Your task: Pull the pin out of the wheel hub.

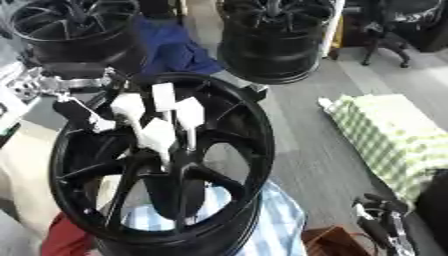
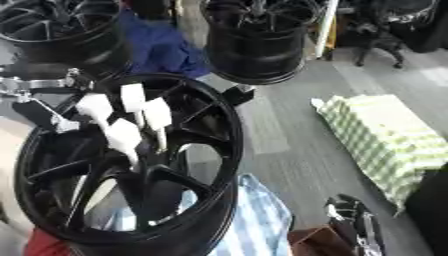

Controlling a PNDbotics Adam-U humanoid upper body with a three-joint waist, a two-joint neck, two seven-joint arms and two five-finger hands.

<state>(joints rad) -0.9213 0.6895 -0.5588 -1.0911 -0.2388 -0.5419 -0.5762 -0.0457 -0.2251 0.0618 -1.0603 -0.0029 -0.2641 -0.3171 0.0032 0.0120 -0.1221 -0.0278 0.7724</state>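
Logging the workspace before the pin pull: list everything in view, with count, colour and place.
Black spoked wheel rim: one, black, near centre, directly below the camera.
Further black spoked wheel rims: two, black, far left and far centre.
Blue cloth: one, blue, between the far rims.
Green-and-white checked cloth: one, right, on the floor.
Blue-and-white striped cloth: one, under the near rim.
Office chair: one, black, far right.
Left hand: fingers at the leftmost white-headed pin, over the near rim's back-left part.
Right hand: black, lower right corner, idle.
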